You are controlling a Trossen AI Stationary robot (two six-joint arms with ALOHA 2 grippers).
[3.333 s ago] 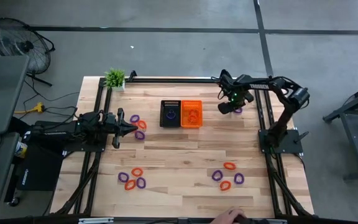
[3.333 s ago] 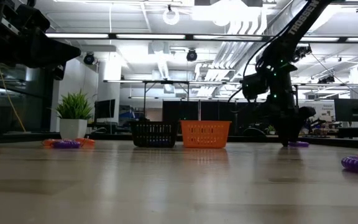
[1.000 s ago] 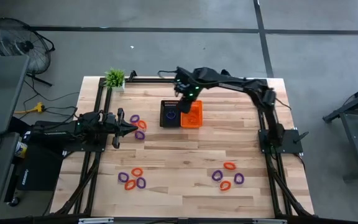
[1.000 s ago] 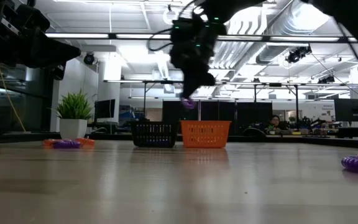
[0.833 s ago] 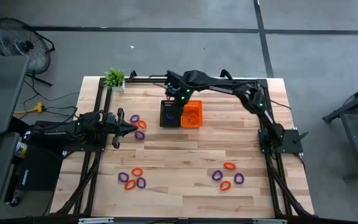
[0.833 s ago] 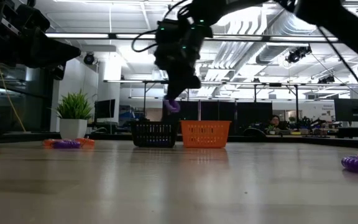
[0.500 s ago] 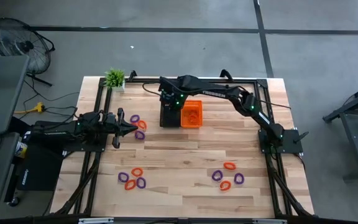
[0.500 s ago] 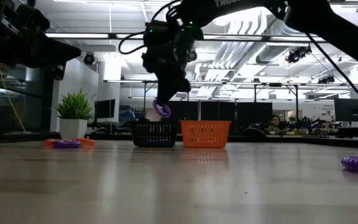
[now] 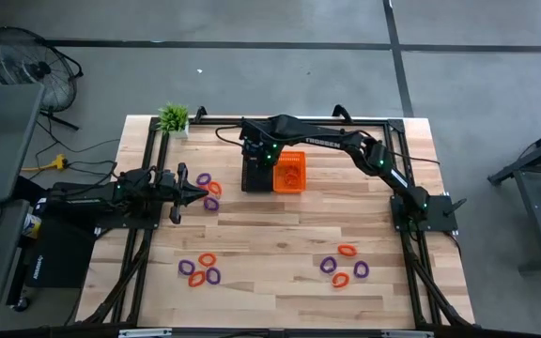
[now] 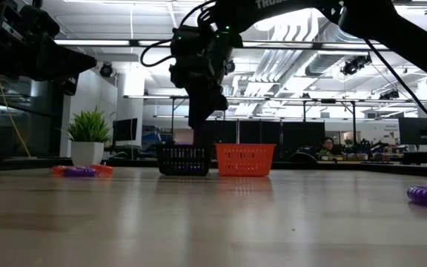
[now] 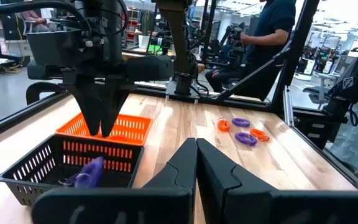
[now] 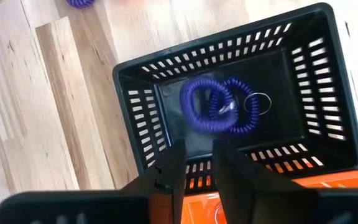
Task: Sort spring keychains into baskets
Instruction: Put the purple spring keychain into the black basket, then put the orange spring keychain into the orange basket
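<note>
So I'm at the drop-off step: my right gripper (image 12: 194, 163) hangs directly over the black rectangular plastic mesh basket (image 12: 132, 93), its fingers parted a little with nothing between them, so it's released. The purple coiled spring keychains (image 12: 219, 104), springy plastic loops with a thin metal ring on one, lie overlapping on the basket's floor, with another showing in the left wrist view (image 11: 87, 174). The bright orange plastic mesh basket (image 9: 290, 173) sits touching the black one on its right, with orange-red coils inside as far as I can tell. My left gripper (image 11: 196, 163) is clenched on nothing and parked at the left side of the table, near a cluster of purple and orange-red coiled loops (image 9: 208, 189). More loops wait at the near left (image 9: 200, 269) and near right (image 9: 345, 265) of the pale wood plank table (image 9: 270, 235). My read on the next move: lift the right arm straight up clear of the basket rim, then swing to a loose cluster and pick a single coil. Those coils look soft and stretchy and they lie bunched together, so I'd guess snagging two at once is the main risk. The baskets look light too, with slotted walls a fingertip could catch on.
</note>
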